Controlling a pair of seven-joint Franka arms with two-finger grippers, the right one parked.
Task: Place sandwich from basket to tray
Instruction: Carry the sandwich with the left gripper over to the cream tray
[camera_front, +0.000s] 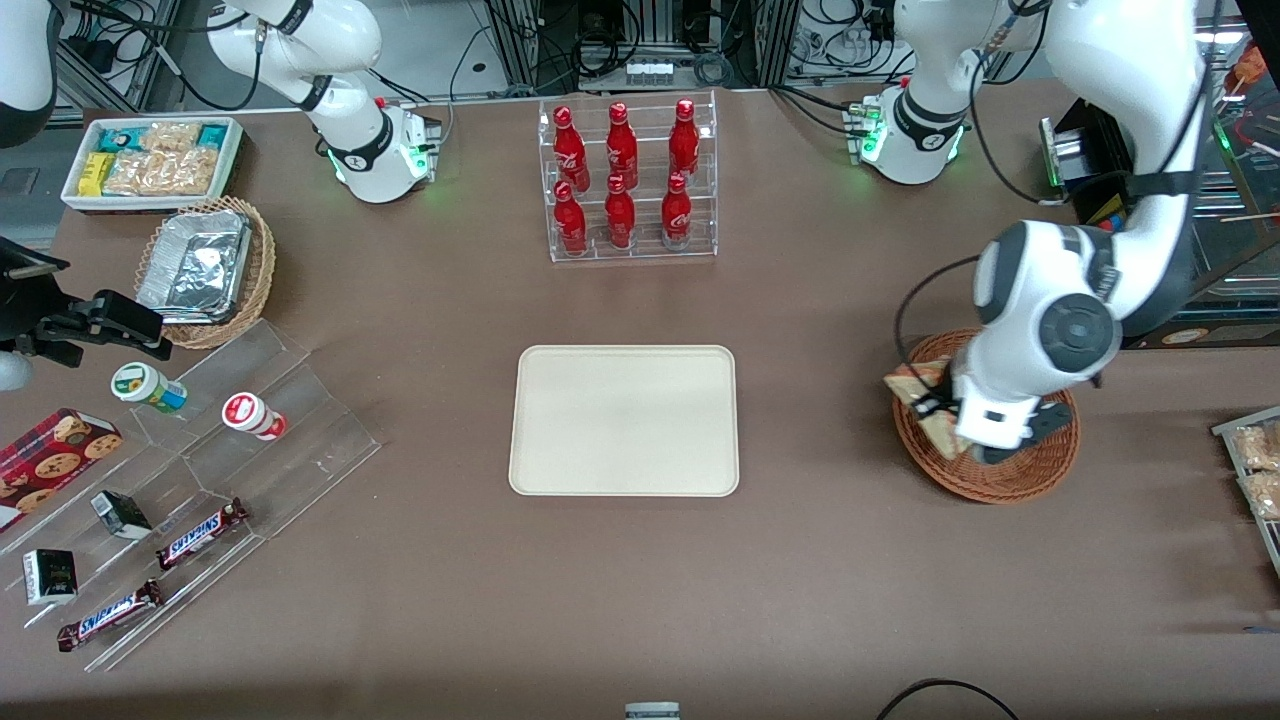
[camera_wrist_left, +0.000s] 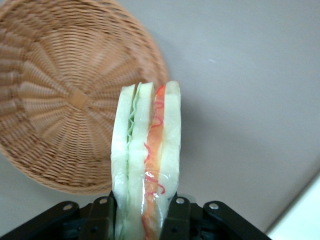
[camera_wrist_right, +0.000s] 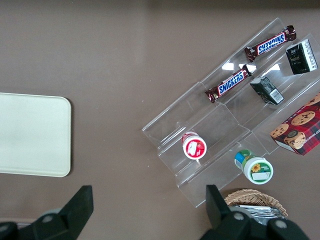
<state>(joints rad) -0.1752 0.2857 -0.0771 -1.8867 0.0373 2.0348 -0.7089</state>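
Note:
My left gripper (camera_wrist_left: 145, 220) is shut on the sandwich (camera_wrist_left: 147, 160), a wedge of pale bread with green and red-orange filling along its cut edge. It holds the sandwich up off the reddish-brown wicker basket (camera_wrist_left: 65, 100), whose bowl shows empty. In the front view the gripper (camera_front: 945, 420) and sandwich (camera_front: 922, 395) hang over the basket's (camera_front: 1000, 485) rim on the side toward the tray. The cream-beige tray (camera_front: 625, 420) lies bare at the table's middle; a pale corner of it (camera_wrist_left: 302, 215) shows in the left wrist view.
A clear rack of red bottles (camera_front: 628, 180) stands farther from the front camera than the tray. A clear stepped stand with snacks (camera_front: 190, 480), a tan wicker basket with a foil container (camera_front: 205, 268) and a white snack bin (camera_front: 150, 160) lie toward the parked arm's end.

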